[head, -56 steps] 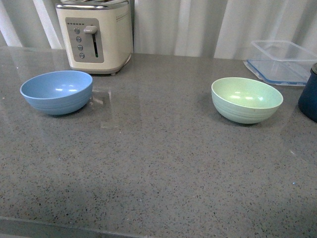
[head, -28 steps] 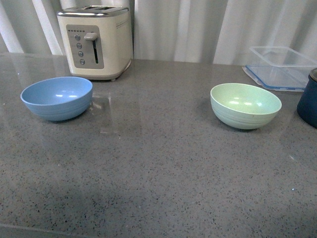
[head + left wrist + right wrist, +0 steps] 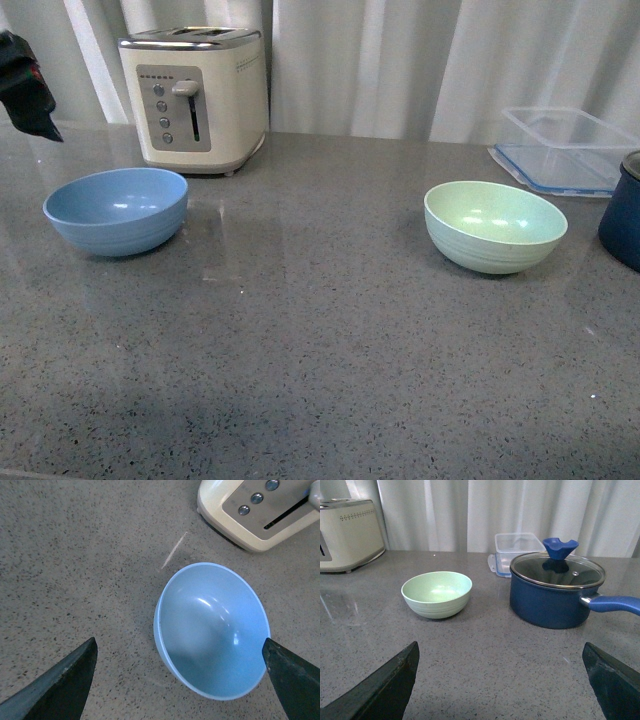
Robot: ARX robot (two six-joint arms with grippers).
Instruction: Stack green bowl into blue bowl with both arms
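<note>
The blue bowl (image 3: 115,210) sits upright on the left of the grey counter, in front of the toaster. The green bowl (image 3: 495,226) sits upright on the right, well apart from it. In the left wrist view my left gripper (image 3: 178,640) hangs open above the blue bowl (image 3: 212,630), its two fingertips spread wider than the bowl, nothing between them. My right gripper (image 3: 500,643) is open and empty over bare counter, short of the green bowl (image 3: 436,594). A black part of my left arm (image 3: 25,95) shows at the front view's upper left edge.
A cream toaster (image 3: 195,95) stands behind the blue bowl. A clear plastic container (image 3: 565,150) lies at the back right. A dark navy pot (image 3: 552,592) with a glass lid and a long handle stands close beside the green bowl. White curtains hang behind the counter.
A black part of my left arm has come into the front view at the upper left. The whole scene sits slightly lower in the frame. Neither bowl has moved on the counter.
</note>
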